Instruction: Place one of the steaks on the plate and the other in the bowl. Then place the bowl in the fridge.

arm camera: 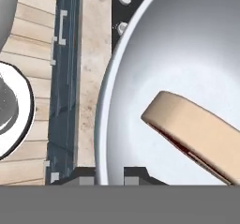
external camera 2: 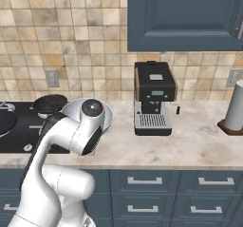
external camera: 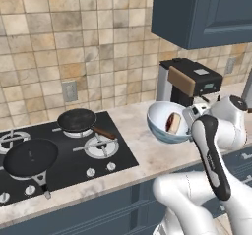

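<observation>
- The robot's gripper (arm camera: 110,175) is clamped on the rim of the bowl (external camera: 162,126), one dark fingertip (arm camera: 82,176) outside the wall and the other inside, seen at the bottom of the hand view
- The bowl is held up in the air, tipped on its side so its opening faces the left base camera, above the front part of the marble counter (external camera: 142,150) just right of the black cooktop (external camera: 59,153)
- A steak (external camera: 173,123) lies inside the bowl, standing on edge against the inner wall; in the hand view its tan-brown edge faces the camera with a thin red line beneath it (arm camera: 194,129)
- In the right base view the bowl (external camera 2: 107,114) shows as a pale curved shape partly hidden behind the arm's white wrist
- Two black frying pans sit on the cooktop: one at the back (external camera: 76,119) with a brown handle, one at the front left (external camera: 30,158)
- A black and silver coffee machine (external camera 2: 153,98) stands on the counter against the tiled wall, to the right of the bowl
- A grey cylinder on a brown base (external camera 2: 234,108) stands at the far right of the counter
- Dark blue cabinets hang above (external camera 2: 185,17) and blue drawers (external camera 2: 144,181) run below the counter
</observation>
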Controlling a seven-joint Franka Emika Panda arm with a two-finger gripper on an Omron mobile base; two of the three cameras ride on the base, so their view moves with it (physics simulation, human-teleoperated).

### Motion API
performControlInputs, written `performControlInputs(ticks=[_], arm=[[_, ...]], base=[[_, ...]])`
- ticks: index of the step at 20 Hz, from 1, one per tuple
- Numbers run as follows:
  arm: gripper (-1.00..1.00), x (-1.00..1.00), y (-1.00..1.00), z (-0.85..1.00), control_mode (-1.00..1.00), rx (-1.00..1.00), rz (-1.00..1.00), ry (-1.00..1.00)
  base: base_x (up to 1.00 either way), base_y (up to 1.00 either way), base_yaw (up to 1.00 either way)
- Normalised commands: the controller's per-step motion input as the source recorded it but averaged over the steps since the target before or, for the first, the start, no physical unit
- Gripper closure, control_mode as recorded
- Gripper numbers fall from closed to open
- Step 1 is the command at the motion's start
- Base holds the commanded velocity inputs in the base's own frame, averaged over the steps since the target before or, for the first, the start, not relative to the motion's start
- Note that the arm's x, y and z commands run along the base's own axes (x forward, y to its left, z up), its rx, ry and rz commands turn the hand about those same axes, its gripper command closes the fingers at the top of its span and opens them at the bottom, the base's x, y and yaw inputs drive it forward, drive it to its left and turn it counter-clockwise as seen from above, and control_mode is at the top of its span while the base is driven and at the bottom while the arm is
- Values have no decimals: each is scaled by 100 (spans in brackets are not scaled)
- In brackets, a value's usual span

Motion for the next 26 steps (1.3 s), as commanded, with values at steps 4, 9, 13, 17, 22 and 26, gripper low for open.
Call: performControlInputs(ticks=[4, 9, 13, 17, 22, 26], arm=[[100, -46, 36, 48, -100, 0, 1, 0], [100, -8, 38, 33, -100, 0, 7, 0], [100, -4, 22, 2, -100, -3, 2, 1], [100, -11, 3, 0, -100, -3, 0, 8], [100, -9, 0, 0, -100, 0, 3, 6], [100, 0, 0, 0, 100, 0, 0, 0]], base=[[0, 0, 0], [0, 0, 0], [0, 0, 0], [0, 0, 0], [0, 0, 0], [-54, -1, 1]])
